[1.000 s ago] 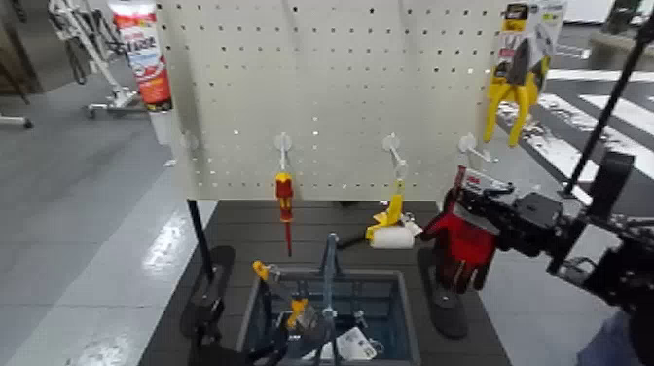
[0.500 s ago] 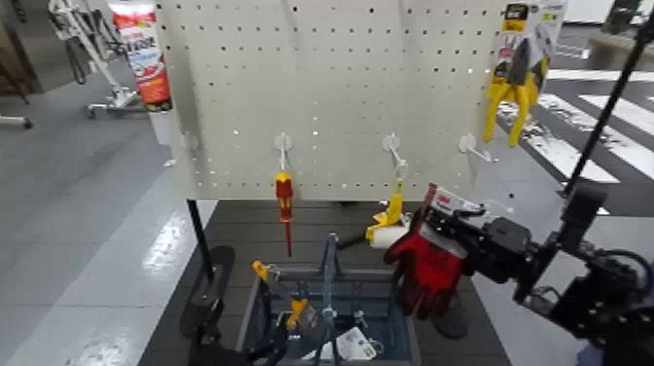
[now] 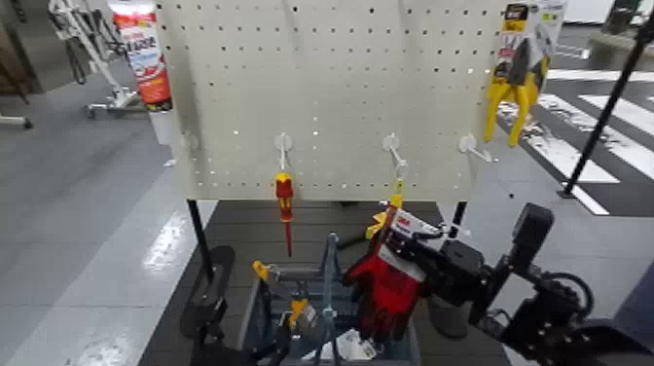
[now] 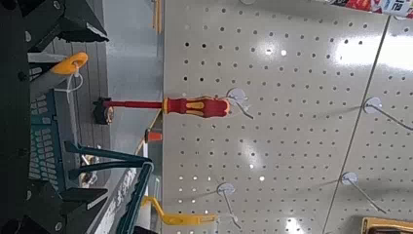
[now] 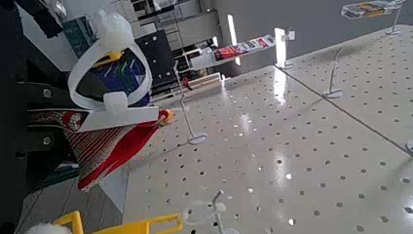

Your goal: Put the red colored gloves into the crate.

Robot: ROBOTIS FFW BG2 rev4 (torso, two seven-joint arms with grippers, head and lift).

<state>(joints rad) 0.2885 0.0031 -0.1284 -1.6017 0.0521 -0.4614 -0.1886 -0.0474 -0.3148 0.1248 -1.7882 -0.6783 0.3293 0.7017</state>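
We see even, fairly bright light, with white glare on the floor (image 3: pixel 165 243) at the left. Shiny patches fleck the pegboard (image 4: pixel 282 107) in both wrist views. Fine detail turns soft in the dark crate (image 3: pixel 414 336), where shadow gathers.

Head view faces pegboard (image 3: pixel 336 97), downward

The red-and-black gloves (image 3: pixel 389 290) hang fingers-down from their white-and-red tag, lower centre-right, overlapping the blue-grey crate (image 3: pixel 326 282), upright at bottom centre.
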